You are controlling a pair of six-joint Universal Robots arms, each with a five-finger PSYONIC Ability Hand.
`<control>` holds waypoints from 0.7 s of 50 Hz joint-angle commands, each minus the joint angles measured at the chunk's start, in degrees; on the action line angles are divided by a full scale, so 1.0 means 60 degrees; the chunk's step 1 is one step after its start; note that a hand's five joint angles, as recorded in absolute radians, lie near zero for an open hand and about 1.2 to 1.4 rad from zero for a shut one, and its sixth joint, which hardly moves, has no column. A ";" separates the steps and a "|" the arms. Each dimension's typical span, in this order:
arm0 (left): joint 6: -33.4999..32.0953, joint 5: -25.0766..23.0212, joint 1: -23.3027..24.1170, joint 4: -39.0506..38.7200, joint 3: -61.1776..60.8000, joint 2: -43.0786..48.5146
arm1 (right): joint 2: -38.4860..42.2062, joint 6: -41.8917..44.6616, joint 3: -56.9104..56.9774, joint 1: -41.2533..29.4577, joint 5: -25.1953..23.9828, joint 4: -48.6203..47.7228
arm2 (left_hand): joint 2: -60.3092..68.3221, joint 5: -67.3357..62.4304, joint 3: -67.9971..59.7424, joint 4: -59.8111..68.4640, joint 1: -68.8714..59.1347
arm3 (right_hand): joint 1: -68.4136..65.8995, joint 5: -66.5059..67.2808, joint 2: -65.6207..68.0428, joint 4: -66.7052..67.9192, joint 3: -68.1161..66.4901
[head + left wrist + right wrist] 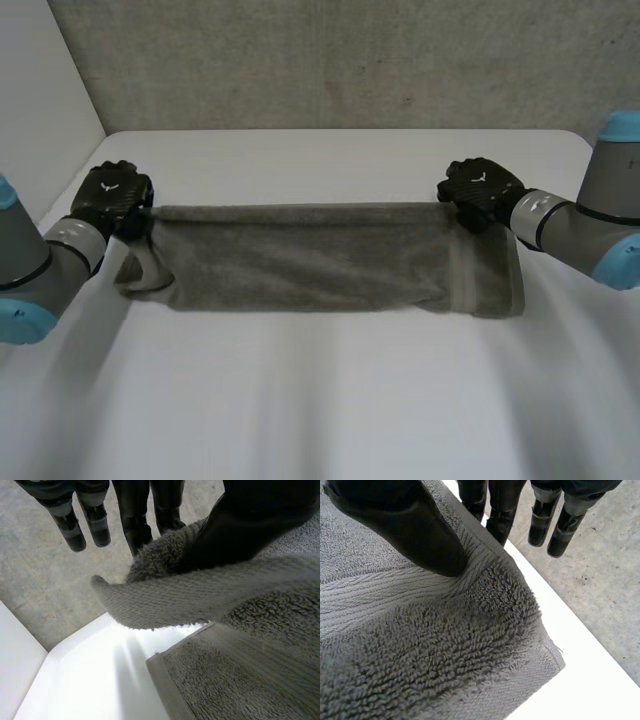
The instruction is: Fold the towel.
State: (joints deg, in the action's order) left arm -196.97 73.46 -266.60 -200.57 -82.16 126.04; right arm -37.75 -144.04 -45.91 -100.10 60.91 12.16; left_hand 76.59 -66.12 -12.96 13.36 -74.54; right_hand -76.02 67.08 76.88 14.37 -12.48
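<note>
A grey terry towel (320,262) rests on the white table (330,400). The left hand (112,197) and right hand (482,188) pinch its far corners (thumb against fingers).

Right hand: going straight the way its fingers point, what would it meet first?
Probably the white table top; the right hand, pinching a towel corner, points past the towel's far edge. Depth unclear.

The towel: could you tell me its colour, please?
The towel is plain grey; the right wrist view shows it best.
</note>
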 commanded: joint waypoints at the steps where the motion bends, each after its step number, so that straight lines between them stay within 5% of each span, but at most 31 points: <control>1: -0.0072 -0.0027 0.0063 -0.0029 0.0626 0.0600 | 0.0490 -0.0047 0.0533 -0.0103 0.0131 -0.0108 | 0.0569 -0.0647 0.0493 -0.0560 -0.0911 | -0.0664 0.0486 0.0520 -0.0728 0.0414; 15: -0.0072 -0.0129 0.0077 -0.1391 0.1227 0.1376 | 0.0988 -0.0091 0.0782 -0.0250 0.0658 -0.0768 | -0.0044 -0.0034 0.0493 -0.0560 -0.0298 | -0.0664 0.0486 0.0520 -0.0728 0.0414; 17: -0.0072 -0.0129 0.0092 -0.1450 0.1213 0.1434 | 0.1018 -0.0091 0.0768 -0.0264 0.0658 -0.0797 | -0.2048 0.1970 0.0493 -0.0560 0.1706 | -0.0664 0.0486 0.0520 -0.0728 0.0414; 18: -0.0072 -0.0129 0.0092 -0.1450 0.1212 0.1435 | 0.1032 -0.0091 0.0753 -0.0279 0.0702 -0.0869 | -0.2062 0.1984 0.0493 -0.0560 0.1721 | -0.0285 0.0108 0.0141 -0.0728 0.0414; 19: -0.0058 -0.0144 0.0106 -0.1450 0.1183 0.1406 | 0.1018 -0.0091 0.0768 -0.0279 0.0789 -0.0943 | -0.4838 0.4760 0.0493 -0.0560 0.4496 | 0.5325 -0.5503 -0.5469 -0.0728 0.0414; 20: -0.0058 -0.0144 0.0107 -0.1450 0.1183 0.1405 | 0.1018 -0.0091 0.0768 -0.0279 0.0790 -0.0943 | -0.4866 0.4788 0.0493 -0.0560 0.4524 | 0.5382 -0.5559 -0.5525 -0.0728 0.0414; 21: -0.0058 -0.0144 0.0121 -0.1435 0.1125 0.1347 | 0.0974 -0.0105 0.0768 -0.0279 0.0906 -0.1016 | -0.7947 0.7869 0.0493 -0.0560 0.7605 | 1.0489 -1.0666 -1.0632 -0.0728 0.0414; 24: -0.0029 -0.0144 0.0165 -0.1421 0.1037 0.1288 | 0.0770 -0.0163 0.0695 -0.0293 0.1155 -0.1192 | -1.0912 1.0834 0.0493 -0.0560 1.0570 | 1.1003 -1.1180 -1.1147 -0.0728 0.0414; 35: 0.0001 -0.0422 0.0048 -0.1596 0.0335 0.0044 | -0.1557 -0.1628 -0.0928 -0.0382 0.1346 -0.2538 | -1.0978 1.0900 0.0493 -0.0560 1.0636 | 1.1003 -1.1180 -1.1147 -0.0728 0.0414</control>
State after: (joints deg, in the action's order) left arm -197.05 72.06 -265.92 -209.66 -78.17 129.88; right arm -39.13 -149.38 -45.02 -102.28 68.59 1.68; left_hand 14.83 -3.44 -12.96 13.36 -15.29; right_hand -14.26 3.67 14.64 14.37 -12.48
